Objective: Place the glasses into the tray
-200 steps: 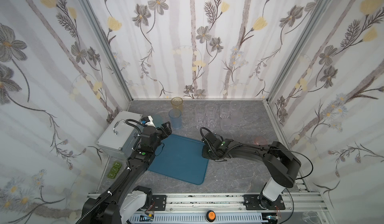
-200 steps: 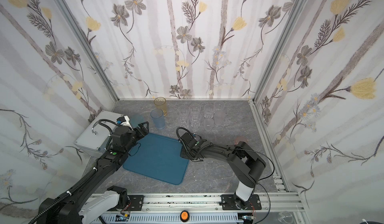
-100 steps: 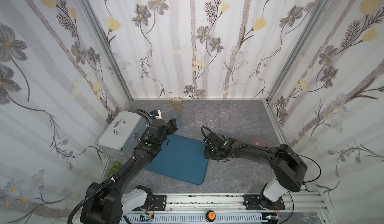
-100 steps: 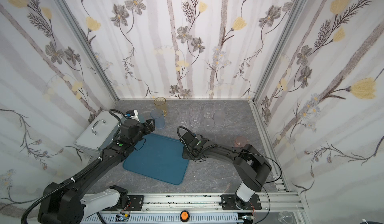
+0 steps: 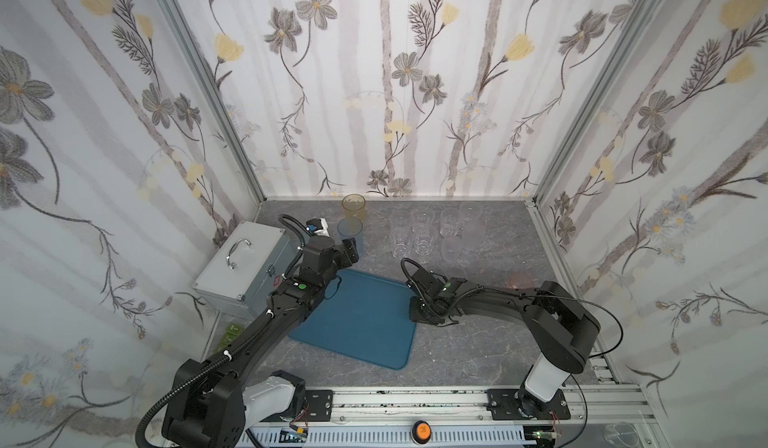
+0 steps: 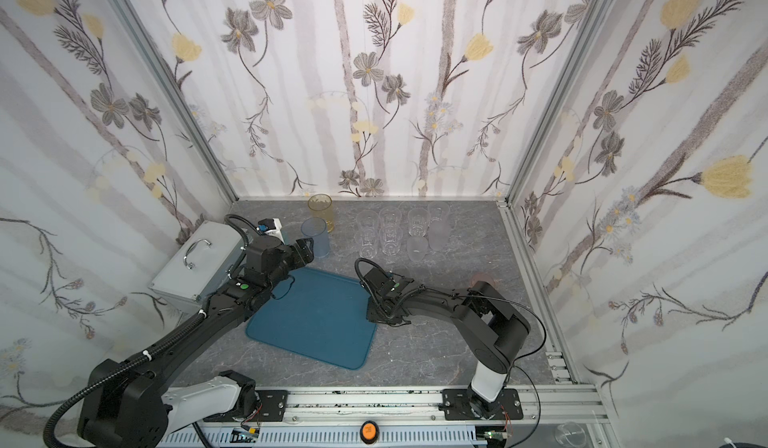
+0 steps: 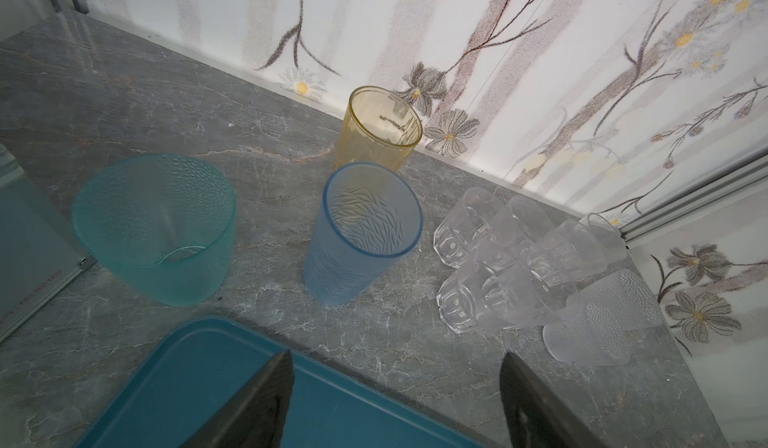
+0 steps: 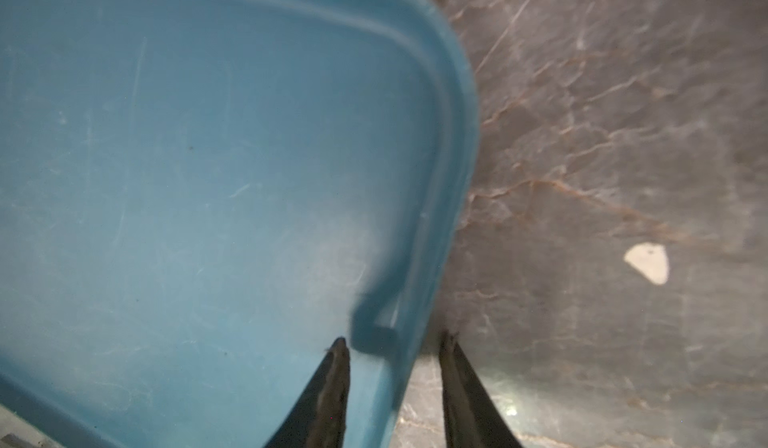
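The teal-blue tray (image 5: 353, 321) (image 6: 311, 321) lies flat in the middle of the grey table with nothing on it. The glasses stand behind it: amber (image 5: 353, 206), blue (image 5: 350, 231), a clear faceted cluster (image 5: 419, 233), frosted ones (image 5: 453, 248), and a pink one (image 5: 519, 279) at the right. My left gripper (image 5: 351, 250) (image 7: 397, 358) is open over the tray's far corner (image 7: 199, 383), short of the blue glass (image 7: 361, 233) and a teal glass (image 7: 153, 225). My right gripper (image 5: 419, 313) (image 8: 392, 342) straddles the tray's right rim (image 8: 453, 154), jaws apart.
A silver metal case (image 5: 245, 263) with a handle stands left of the tray, close to my left arm. A small green item (image 5: 230, 333) lies at the table's front left. The back wall runs just behind the amber glass (image 7: 382, 130).
My left arm has shifted slightly toward the blue glass. My right gripper stays at the tray's right rim.
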You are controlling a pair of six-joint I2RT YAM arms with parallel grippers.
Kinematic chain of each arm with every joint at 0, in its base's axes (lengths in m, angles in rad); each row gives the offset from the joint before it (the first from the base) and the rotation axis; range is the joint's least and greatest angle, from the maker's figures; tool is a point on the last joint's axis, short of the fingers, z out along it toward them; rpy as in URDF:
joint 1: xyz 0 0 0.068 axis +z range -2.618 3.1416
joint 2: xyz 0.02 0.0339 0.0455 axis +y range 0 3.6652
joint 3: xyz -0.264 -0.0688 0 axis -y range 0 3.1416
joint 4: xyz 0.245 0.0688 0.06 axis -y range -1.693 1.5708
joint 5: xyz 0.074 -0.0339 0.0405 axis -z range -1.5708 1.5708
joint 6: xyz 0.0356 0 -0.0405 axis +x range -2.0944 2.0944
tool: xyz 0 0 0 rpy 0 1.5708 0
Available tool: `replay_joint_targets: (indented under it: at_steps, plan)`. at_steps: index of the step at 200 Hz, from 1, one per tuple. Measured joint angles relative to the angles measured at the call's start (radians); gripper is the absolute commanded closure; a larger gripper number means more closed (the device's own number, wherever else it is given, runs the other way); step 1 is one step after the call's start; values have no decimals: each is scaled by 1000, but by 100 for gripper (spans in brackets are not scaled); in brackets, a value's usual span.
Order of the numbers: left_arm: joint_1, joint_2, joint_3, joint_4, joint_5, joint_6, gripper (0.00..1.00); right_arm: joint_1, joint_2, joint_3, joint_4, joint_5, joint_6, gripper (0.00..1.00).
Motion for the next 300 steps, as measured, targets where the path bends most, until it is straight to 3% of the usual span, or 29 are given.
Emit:
replay_joint_targets:
  at_steps: [28, 56, 112, 164, 185, 225, 253, 300]
  plan:
    - [2, -9, 28, -51, -31, 46, 18, -87, -1, -3, -4, 11, -84, 80]
    - [29, -18, 61, -96, -47, 70, 18, -146, 8, 26, -77, 103, -199, 86]
    - [137, -43, 70, -185, -47, 75, 21, -188, 22, 91, -221, 331, -347, 86]
    - [151, -41, 34, -197, 50, 86, 21, -146, 105, 184, -280, 461, -462, 85]
    - [151, -21, -8, -203, 83, 61, 18, -160, 123, 208, -307, 507, -473, 78]
    - [151, 55, -66, -212, 123, 21, 12, -174, 72, 215, -293, 420, -442, 53]
    - [151, 91, -77, -215, 132, -3, 4, -178, 2, 145, -229, 268, -360, 45]
    - [151, 169, -119, -202, 127, -104, 2, -241, -154, -52, -59, 63, -187, 28]
